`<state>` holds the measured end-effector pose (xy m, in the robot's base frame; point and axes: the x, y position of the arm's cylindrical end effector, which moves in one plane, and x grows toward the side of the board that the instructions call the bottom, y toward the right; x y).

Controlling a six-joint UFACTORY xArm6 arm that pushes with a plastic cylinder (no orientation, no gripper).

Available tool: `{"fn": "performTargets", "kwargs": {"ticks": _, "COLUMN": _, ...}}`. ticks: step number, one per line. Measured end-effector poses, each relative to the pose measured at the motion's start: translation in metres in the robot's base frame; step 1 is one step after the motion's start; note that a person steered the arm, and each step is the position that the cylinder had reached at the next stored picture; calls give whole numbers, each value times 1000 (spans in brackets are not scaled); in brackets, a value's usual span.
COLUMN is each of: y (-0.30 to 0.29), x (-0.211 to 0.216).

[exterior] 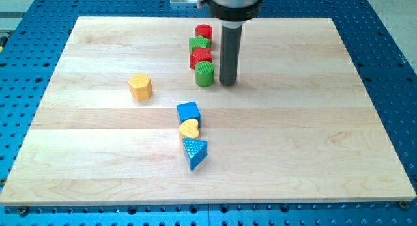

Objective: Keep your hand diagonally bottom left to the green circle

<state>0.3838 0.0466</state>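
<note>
Green circle (204, 73), my tip (227, 82) just right, seemingly apart

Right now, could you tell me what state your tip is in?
My tip: no gripper, holding nothing, just right of the green circle.

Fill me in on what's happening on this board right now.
A robot arm with a dark rod is working over a wooden board of coloured blocks. My tip sits just to the view's right of the green circle, which ends a column of red and green blocks. It is meant to be diagonally bottom left of that circle, so it is not there yet. The other blocks lie apart, untouched.
</note>
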Motion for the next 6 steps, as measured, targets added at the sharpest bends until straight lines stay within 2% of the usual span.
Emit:
{"fn": "performTargets", "kwargs": {"ticks": 2, "y": 94, "x": -3}}
{"fn": "performTargets", "kwargs": {"ticks": 3, "y": 87, "x": -6}}
{"fn": "performTargets", "kwargs": {"ticks": 4, "y": 80, "x": 13}}
{"fn": "performTargets", "kwargs": {"ticks": 5, "y": 48, "x": 55}}
{"fn": "performTargets", "kwargs": {"ticks": 6, "y": -25, "x": 56}}
